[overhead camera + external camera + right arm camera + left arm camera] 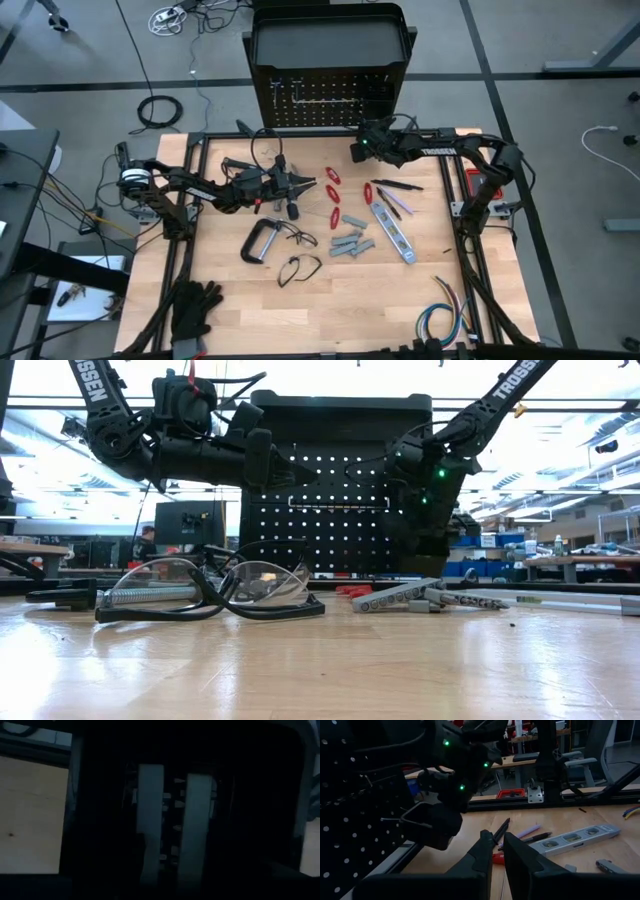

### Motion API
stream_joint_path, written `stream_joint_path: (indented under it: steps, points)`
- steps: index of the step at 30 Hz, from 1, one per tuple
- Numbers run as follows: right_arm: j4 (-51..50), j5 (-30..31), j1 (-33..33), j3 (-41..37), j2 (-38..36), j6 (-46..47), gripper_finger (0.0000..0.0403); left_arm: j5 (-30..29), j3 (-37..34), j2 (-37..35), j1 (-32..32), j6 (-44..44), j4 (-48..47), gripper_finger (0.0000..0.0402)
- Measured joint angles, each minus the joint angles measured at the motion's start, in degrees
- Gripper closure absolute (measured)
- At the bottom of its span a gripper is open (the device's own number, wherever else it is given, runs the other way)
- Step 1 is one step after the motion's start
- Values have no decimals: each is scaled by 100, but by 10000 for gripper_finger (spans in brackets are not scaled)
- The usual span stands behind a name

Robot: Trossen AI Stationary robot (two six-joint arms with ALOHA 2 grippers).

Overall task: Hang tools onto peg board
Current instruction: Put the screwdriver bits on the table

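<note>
While the peg board (328, 95) stands upright at the table's (400, 300) far edge, its long axis across, the right gripper (362, 148) meets its face, jaws wide; whether they hold anything I cannot tell. Only the low view shows glasses (235, 592) blocking the C-clamp (262, 240). Left gripper (300, 184) hovers, jaws narrow.

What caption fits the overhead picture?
Two arms work above a tool-strewn table, right end effector reaching toward the peg board.
</note>
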Motion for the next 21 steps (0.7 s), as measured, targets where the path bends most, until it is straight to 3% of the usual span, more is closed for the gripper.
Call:
stream_joint_path:
  steps: [8,14,21]
  points:
    - [588,-1067,-475,9,349,-714,165,3,0,1,0,2,14,355]
    - [903,-1197,-517,-6,616,-1153,165,7,0,1,0,4,2,355]
    - [937,-1565,-317,-23,406,-1467,174,-10,0,1,0,99,3,355]
